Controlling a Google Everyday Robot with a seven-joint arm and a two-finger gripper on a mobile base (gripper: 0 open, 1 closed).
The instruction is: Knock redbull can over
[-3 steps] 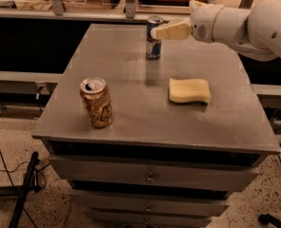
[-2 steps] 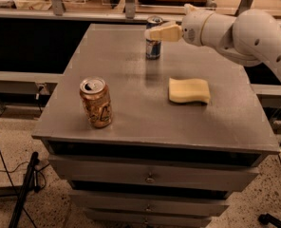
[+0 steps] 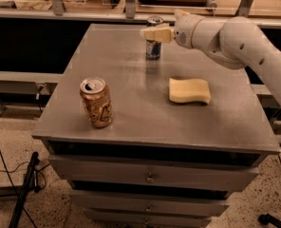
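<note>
The redbull can (image 3: 153, 48), slim and blue-and-silver with a silver top, stands upright near the far edge of the grey table (image 3: 131, 99). My gripper (image 3: 152, 33) reaches in from the right on the white arm, and its cream fingers lie across the can's upper part, at or just in front of it. The can's middle is hidden behind the fingers.
A wider gold-brown can (image 3: 96, 102) stands upright at the table's near left. A yellow sponge (image 3: 189, 90) lies right of centre. The table tops a drawer cabinet (image 3: 150, 177). Shelving and a rail run behind the far edge.
My arm has swung left, so the gripper went from the can's right side to across its top. The can still stands upright in the same spot.
</note>
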